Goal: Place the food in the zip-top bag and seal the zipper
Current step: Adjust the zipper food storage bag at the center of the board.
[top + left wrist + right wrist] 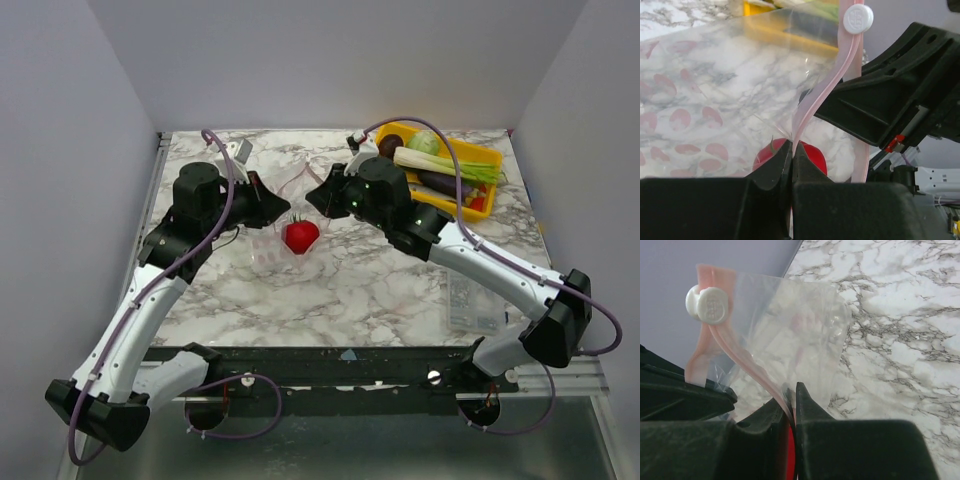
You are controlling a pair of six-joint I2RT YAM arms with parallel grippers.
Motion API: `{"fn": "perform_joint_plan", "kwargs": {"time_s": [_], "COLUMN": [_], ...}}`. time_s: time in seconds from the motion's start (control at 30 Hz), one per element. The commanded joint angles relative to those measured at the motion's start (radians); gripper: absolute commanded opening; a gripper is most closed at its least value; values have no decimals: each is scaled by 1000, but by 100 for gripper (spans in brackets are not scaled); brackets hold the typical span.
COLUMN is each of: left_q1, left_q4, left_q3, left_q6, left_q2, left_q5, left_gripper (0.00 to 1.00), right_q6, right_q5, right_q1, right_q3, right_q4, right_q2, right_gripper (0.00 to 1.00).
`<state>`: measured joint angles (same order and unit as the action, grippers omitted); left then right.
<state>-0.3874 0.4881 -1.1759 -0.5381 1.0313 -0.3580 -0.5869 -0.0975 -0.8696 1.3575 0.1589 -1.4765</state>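
The clear zip-top bag [268,248] is held up between my two grippers at mid-table. My left gripper [281,207] is shut on its pink zipper [825,90], jaws pinched on the strip [792,150]. My right gripper [314,196] is shut on the same strip [740,357], close to the left one [793,392]. A white slider [858,19] sits at the strip's end. The red ball-like food [300,236] lies just below the grippers, seen through the plastic [812,156]; it is inside. The leek [445,165], purple ones [440,183] and green leafy one [422,143] lie in a tray.
The yellow tray [487,156] stands at the back right. A rigid clear compartment box [474,300] lies at the front right. Grey walls close in the table on three sides.
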Motion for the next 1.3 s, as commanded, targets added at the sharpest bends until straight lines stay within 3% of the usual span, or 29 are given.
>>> {"fn": "perform_joint_plan", "kwargs": {"time_s": [0.0,0.13,0.23,0.37,0.6,0.7,0.77,0.87,0.97,1.07,1.17,1.27], "left_q1": [5,-3,-75,-90,-76,-57,-63,-68,-67,-65,-64,-64], "left_q4": [-66,170,114,163,99,254,268,142,62,37,155,186], "left_q3": [65,-63,-46,-137,37,-30,-54,5,52,115,71,32], "left_q6": [-32,-21,-23,-10,55,50,43,5,20,67,84,63], "left_q2": [15,134,14,-32,-25,36,-23,-223,-322,-289,-164,-143], "left_q5": [24,166,261,200,271,242,198,177,180,232,317,287], "left_gripper": [0,0,0,0,0,0,0,0,0,0,0,0], "right_q6": [-5,18,32,28,-103,-99,-85,-64,-86,-93,-85,-57], "right_q5": [-33,-88,-81,-63,-10,-45,-31,-51,-18,-35,-69,-58], "right_q1": [-5,-4,-5,-12,-14,-14,-22,-62,-74,-74,-74,-74], "right_q3": [-19,35,97,164,-113,-112,-66,-18,-27,-46,-64,-48], "right_q4": [-1,66,114,156,-84,-55,-23,-19,-65,-70,-73,-47], "right_q2": [-16,-82,-102,-66,14,-12,-10,23,47,43,33,26], "right_gripper": [10,7,5,4,2,0,0,0,0,0,0,0]}}
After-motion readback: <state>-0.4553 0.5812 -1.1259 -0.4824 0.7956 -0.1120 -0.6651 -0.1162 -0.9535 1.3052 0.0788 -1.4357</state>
